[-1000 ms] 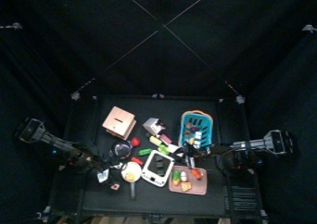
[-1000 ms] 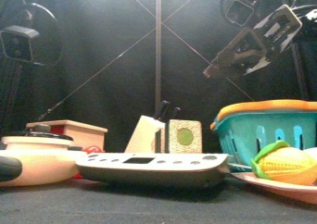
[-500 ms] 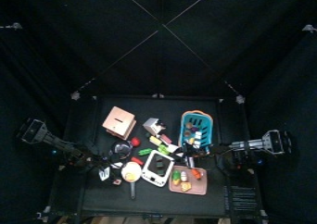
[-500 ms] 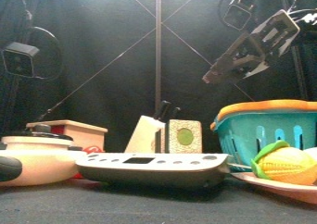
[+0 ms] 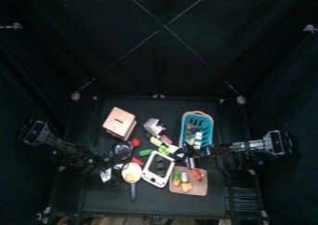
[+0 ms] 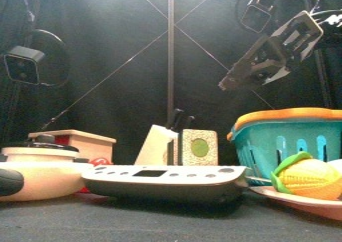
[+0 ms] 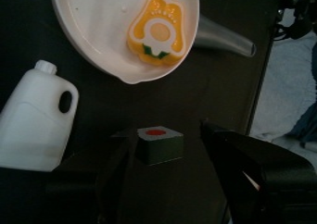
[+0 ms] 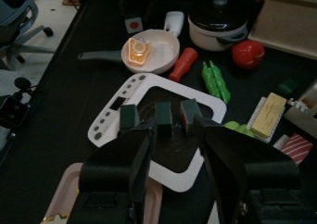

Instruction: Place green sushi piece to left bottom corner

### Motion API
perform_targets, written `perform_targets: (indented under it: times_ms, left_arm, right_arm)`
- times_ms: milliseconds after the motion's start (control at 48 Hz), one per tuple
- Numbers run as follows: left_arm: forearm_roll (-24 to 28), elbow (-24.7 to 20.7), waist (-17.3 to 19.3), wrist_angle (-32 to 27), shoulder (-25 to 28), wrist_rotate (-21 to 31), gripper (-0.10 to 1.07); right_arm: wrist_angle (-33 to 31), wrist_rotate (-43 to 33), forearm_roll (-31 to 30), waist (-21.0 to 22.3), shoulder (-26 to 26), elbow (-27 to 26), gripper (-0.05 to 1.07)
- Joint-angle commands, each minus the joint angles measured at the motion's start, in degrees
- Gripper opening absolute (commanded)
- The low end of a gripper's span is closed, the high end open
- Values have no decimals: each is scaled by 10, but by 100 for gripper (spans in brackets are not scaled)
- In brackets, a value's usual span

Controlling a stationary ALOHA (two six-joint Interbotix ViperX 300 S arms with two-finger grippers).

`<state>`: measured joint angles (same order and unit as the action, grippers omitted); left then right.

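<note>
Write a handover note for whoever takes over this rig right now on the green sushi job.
Left gripper: open, fingers either side of the green sushi piece, not gripping it.
Right gripper: open, empty, raised over the table's right side.
Done: the sushi stands on the black tabletop near its edge, beside the fried-egg pan.
Left: confirm it's in the corner, then withdraw.

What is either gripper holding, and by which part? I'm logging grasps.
Nothing. The left gripper is open above the green sushi piece; the right gripper hangs empty over the table.
</note>
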<state>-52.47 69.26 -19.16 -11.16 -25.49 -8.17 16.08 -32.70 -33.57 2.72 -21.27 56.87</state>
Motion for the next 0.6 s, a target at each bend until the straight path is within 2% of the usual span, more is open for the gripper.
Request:
perform_targets:
  times_ms: [0,167,312,438,583]
  left_arm:
    - [17,-22,3,3,-6,-1,91]
    - [49,-43,10,18,-11,-2,91]
    - [105,-64,19,63,-11,-4,91]
    - [162,-63,37,105,-11,-2,91]
    - [188,-64,60,175,-5,-2,90]
  right_arm:
    - [3,1,1,3,-6,-12,76]
    - [2,1,1,3,-6,-12,76]
    - [3,1,1,3,-6,-12,76]
    - [3,1,1,4,-6,-12,76]
    - [2,0,2,4,-6,-12,76]
